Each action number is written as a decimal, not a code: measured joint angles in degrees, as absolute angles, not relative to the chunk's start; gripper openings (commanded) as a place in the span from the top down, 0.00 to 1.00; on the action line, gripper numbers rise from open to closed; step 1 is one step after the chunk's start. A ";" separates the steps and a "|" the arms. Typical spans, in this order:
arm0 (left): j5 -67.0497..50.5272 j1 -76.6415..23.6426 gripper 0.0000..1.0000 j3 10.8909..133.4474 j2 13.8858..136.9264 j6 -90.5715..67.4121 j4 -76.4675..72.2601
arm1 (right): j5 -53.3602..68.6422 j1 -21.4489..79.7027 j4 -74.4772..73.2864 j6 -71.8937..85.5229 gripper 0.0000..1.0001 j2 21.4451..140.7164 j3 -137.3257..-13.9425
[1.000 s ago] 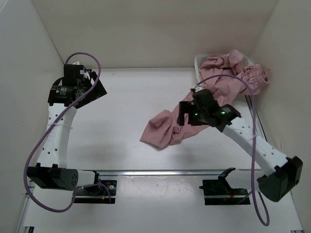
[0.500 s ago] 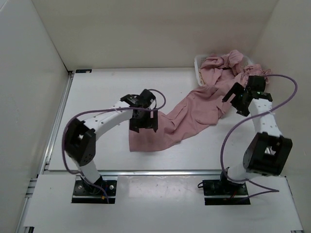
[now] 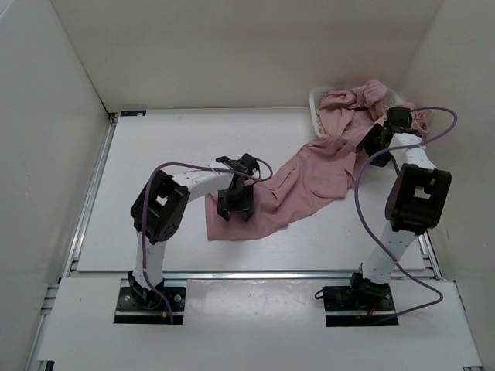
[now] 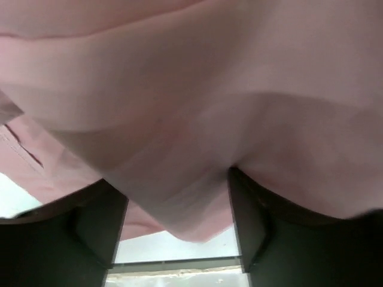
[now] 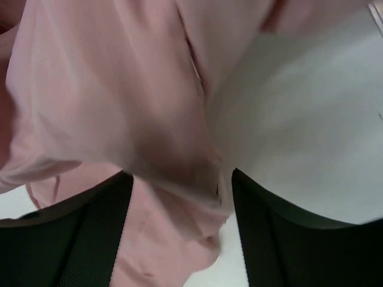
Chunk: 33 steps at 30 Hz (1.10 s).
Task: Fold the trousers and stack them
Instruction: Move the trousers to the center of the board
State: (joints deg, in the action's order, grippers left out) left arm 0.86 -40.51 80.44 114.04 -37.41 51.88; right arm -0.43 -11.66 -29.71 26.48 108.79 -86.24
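Dusty-pink soft cloth, the trousers (image 3: 309,182), is draped in loose wrinkles from the white table (image 3: 170,147) into the white basket (image 3: 315,100) at the back right. Over its near-left end the left gripper (image 3: 233,210) is pointed steeply down, its jaws held wide with a smooth fold bulging between them (shown only by the wrist view). Beside the basket the right gripper (image 3: 370,144) is likewise spread wide astride a seamed fold.

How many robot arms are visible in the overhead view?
2. The white-and-black left arm bends over the near end of the dusty-pink fabric trousers; the right arm reaches toward the white basket, far right.
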 measured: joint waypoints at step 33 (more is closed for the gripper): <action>7.57 -17.34 0.86 119.48 78.39 -31.88 66.57 | 23.81 14.83 -28.34 24.12 0.94 65.56 -101.58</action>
State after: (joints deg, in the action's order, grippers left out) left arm 7.57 -17.34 119.48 78.39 -31.88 66.57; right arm 23.81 14.83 -28.34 24.12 65.56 -101.58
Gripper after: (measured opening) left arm 0.122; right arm 0.035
